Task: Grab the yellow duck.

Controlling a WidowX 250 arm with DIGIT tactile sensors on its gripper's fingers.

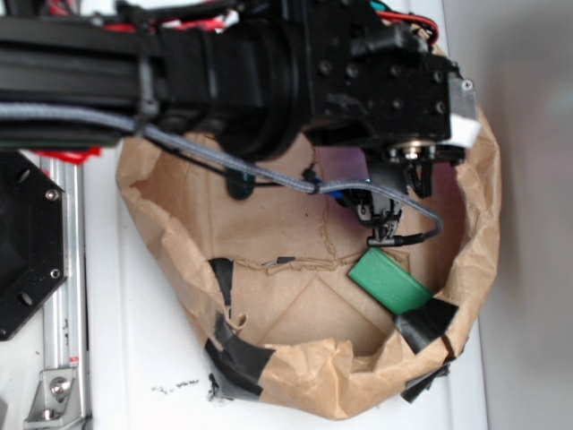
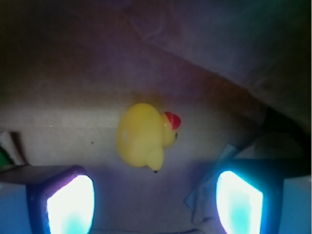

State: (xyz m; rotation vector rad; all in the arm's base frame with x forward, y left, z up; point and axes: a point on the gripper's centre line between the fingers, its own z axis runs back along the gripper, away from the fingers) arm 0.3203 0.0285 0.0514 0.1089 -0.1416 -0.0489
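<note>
In the wrist view the yellow duck lies on its side on the brown paper floor, its red beak pointing right. My gripper is open. Its two glowing pads stand wide apart at the bottom corners of the frame. The duck sits just beyond the gap between them, centred and untouched. In the exterior view the black arm reaches over the paper bag and hides the duck; the gripper itself is mostly buried under the wrist.
A brown paper bag with a crumpled rim surrounds the work area, patched with black tape. A flat green block lies inside at the right. A dark green object peeks from under the arm. A grey cable crosses over.
</note>
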